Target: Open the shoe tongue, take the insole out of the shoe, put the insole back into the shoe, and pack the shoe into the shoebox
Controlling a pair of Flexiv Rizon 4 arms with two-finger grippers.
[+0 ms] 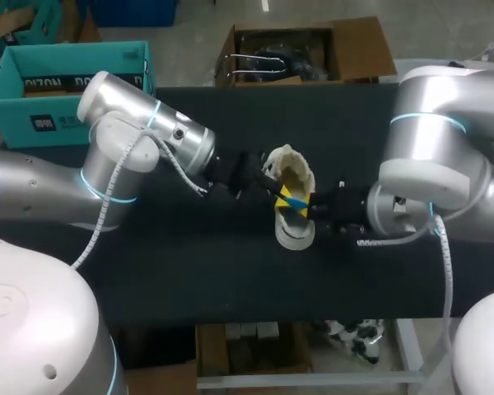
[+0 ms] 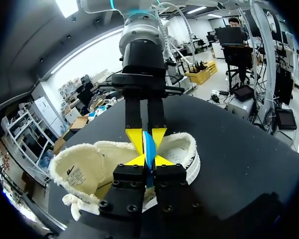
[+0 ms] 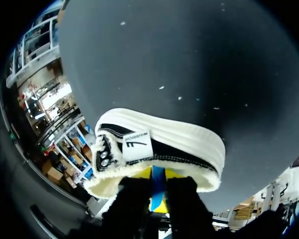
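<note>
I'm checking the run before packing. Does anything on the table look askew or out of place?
The blue insole stands on edge in the shoe's opening, not flat inside it; the left gripper and right gripper both pinch it. Nothing looks spilled or damaged.

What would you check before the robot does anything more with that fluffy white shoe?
1. Shoe lies on the table: ok.
2. Left jaws closed on the blue insole: ok, one yellow tip on each side of it.
3. Right jaws closed on the same insole from the opposite side: ok.
4. Insole fully free of the shoe: no, its lower part is inside.
5. Tongue folded clear of the opening: cannot tell.
</note>
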